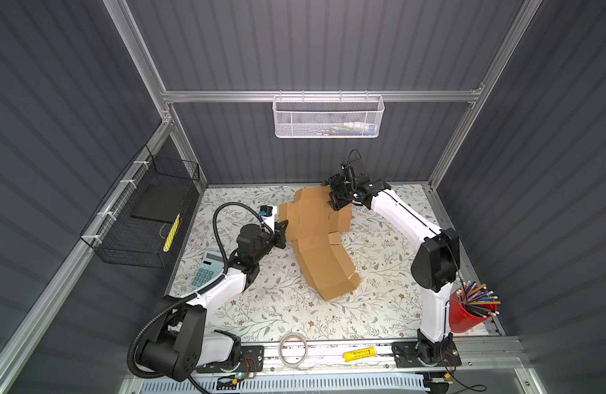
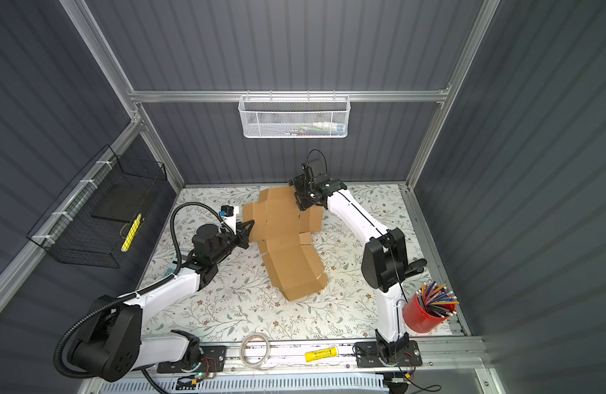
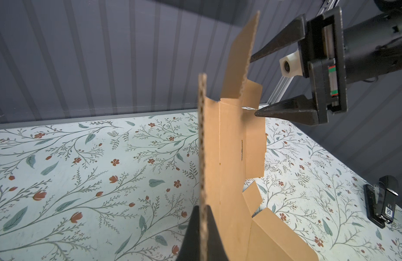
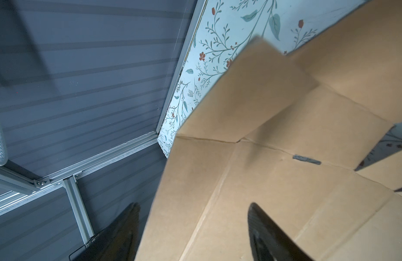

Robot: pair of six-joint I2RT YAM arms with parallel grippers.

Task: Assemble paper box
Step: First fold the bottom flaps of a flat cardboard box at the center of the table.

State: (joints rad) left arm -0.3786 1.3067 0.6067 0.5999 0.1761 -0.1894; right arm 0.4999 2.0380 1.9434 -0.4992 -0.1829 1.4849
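Black fingers of the left gripper (image 3: 202, 217) sit right at the lens in the left wrist view. They are pinched shut on the thin edge of the paper box (image 3: 231, 169). From that pinch the brown sheet stands up on its side and runs away toward the back wall. Past it, on the far side, is the right gripper (image 3: 254, 87). Its jaws are wide apart, and the lower tip looks to be touching a small flap. The upper finger goes behind a tall flap, so I cannot tell if it touches.

Next is the right wrist view, where the paper box (image 4: 274, 180) fills most of the picture. One black finger (image 4: 265, 235) is over the card and the other is off past its edge, so the edge sits in the gap. Nothing is squeezed.

Both top views show the whole thing. The paper box (image 1: 315, 235) (image 2: 284, 238) is not folded up yet. Its long way runs from the back wall toward the front. Its near end looks to rest on the table (image 1: 277, 317), and the far part is lifted. The left gripper (image 1: 285, 234) holds the left side edge. The right gripper (image 1: 335, 204) is at the far right corner, so the sheet lies between the two. I think the right arm is the one to move next, since a flap sits in its open jaws. It should only need to close, or push the flap over.
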